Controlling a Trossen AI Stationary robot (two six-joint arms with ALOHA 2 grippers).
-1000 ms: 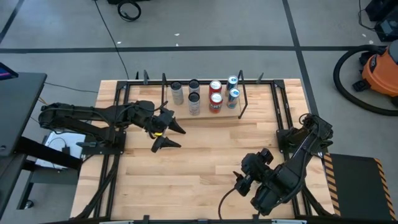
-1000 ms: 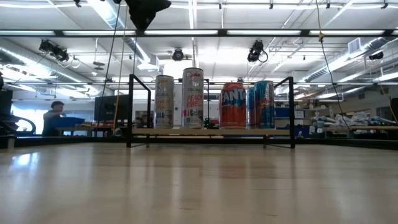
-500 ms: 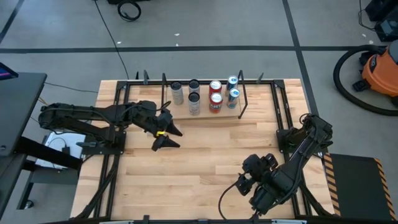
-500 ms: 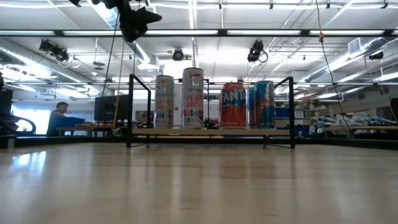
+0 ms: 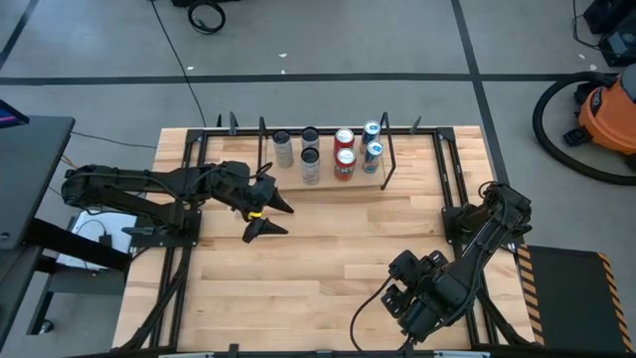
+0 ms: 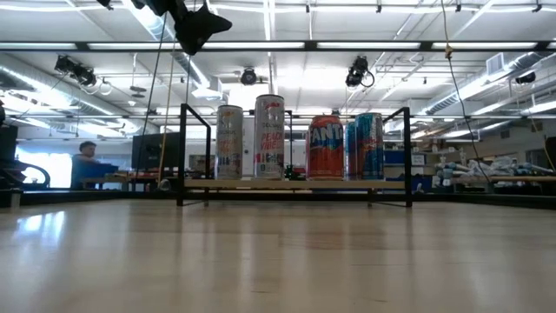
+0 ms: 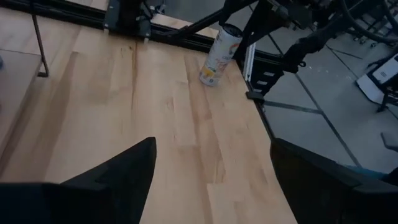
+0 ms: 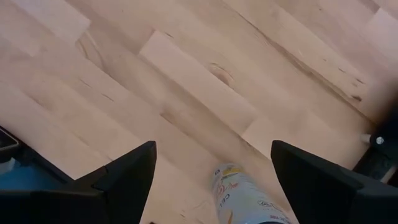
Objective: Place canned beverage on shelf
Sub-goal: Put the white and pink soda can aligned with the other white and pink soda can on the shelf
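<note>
Right gripper [image 8: 211, 180] open, can [image 8: 239, 193] below fingers

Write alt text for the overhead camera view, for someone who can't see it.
Seven cans stand upright on the shelf at the wooden table's far edge. The left gripper, jaws open and empty, is just left of the shelf; the right gripper is low near the table's front right edge.

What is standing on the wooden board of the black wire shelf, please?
On the low black wire shelf stand seven upright drink cans in two rows; in the low view, the front cans cover the back ones.
</note>
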